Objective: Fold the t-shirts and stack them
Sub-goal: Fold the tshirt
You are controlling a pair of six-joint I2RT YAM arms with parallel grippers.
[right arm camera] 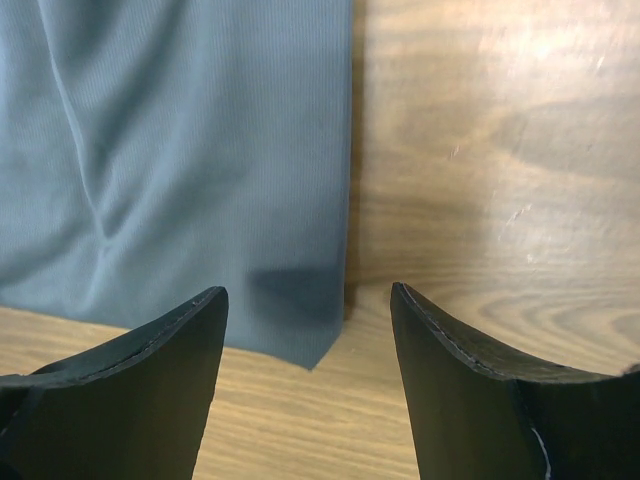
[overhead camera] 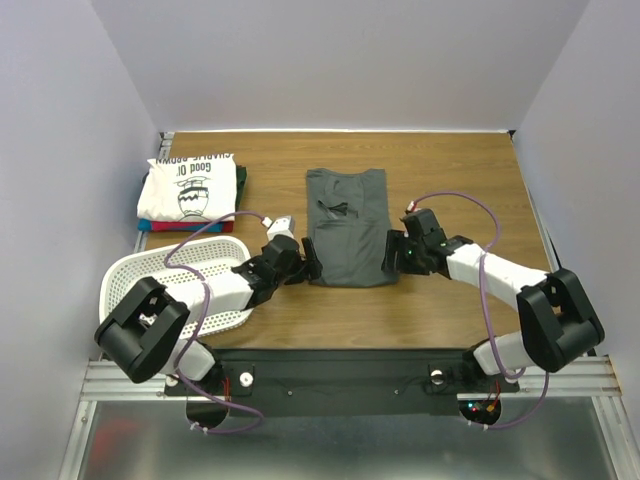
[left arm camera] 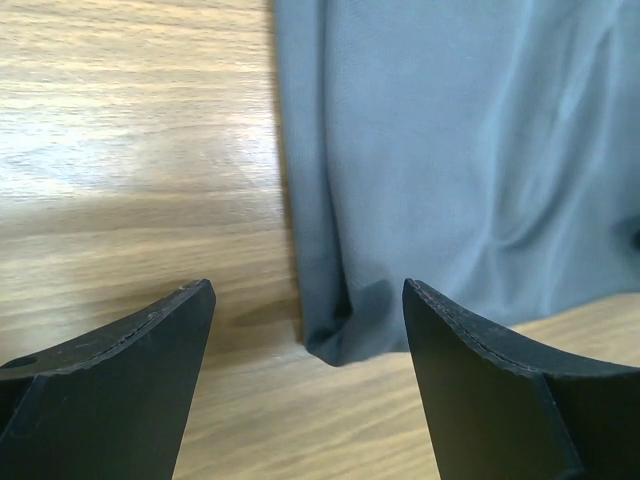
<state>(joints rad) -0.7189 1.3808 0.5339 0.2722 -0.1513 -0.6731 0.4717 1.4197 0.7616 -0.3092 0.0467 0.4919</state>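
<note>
- left gripper: standing spread, pinching nothing; grey t-shirt corner lying between its fingers.
- right gripper: standing spread; opposite corner lying between its fingers.

The white shirt is covering most of the stack at upper left; the grey shirt is running past both wrist views' top edges.

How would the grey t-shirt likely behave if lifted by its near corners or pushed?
Probably floppy: the grey t-shirt shows soft creases, so it would likely sag between lifted corners. Seemingly thin cloth, so probably light. Pushed, it may bunch rather than slide across the wooden table.
</note>
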